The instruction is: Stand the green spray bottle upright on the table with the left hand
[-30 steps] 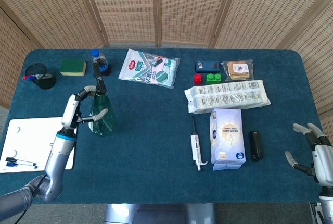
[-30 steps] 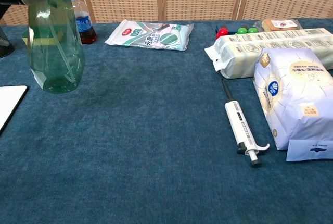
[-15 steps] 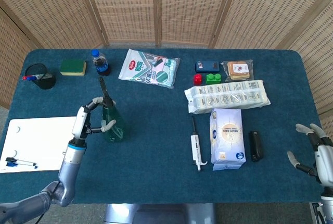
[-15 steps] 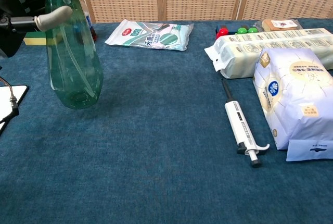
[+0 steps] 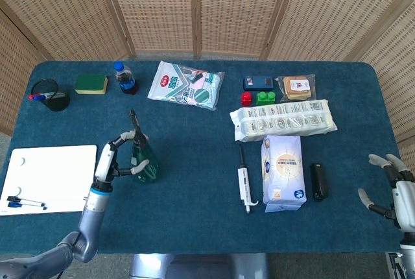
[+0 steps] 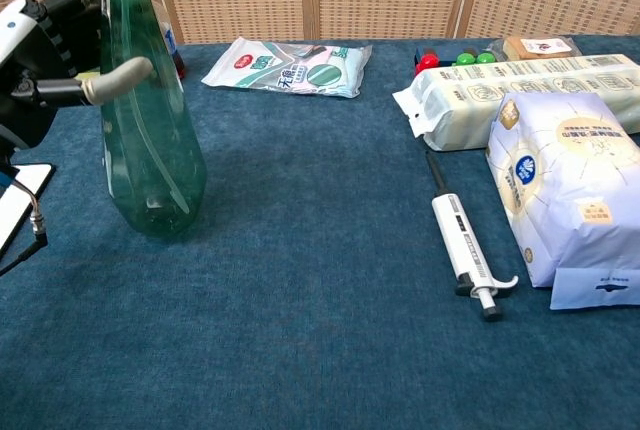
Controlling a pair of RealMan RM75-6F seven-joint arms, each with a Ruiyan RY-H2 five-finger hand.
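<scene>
Green spray bottle (image 6: 150,140): held upright above the blue surface (image 5: 194,136), left of centre in the head view; base off the cloth, black nozzle at the top.

Left hand (image 5: 113,159): wrapped around the bottle, one finger (image 6: 115,80) across its front face in the chest view, others behind it.

Right hand (image 5: 389,185): lower right corner of the head view, past the surface edge, fingers apart, holding nothing.

White board (image 5: 45,178): lower left of the head view, pens lying on its lower edge.

Black pen cup (image 5: 50,95): upper left, near the edge.

Green-and-yellow sponge (image 5: 91,84): just right of the cup.

Small drink bottle (image 5: 124,78): blue cap, beside the sponge.

Flat printed packet (image 5: 187,85): upper centre.

White pipette (image 6: 465,250): centre right, lying lengthwise.

White tissue pack (image 5: 283,172): just right of the pipette.

Long pack of tissues or wipes: above the tissue pack, lying crosswise.

Red and green blocks (image 5: 257,98): above the long pack.

Small black object (image 5: 317,181): right of the tissue pack; kind cannot be told.
</scene>
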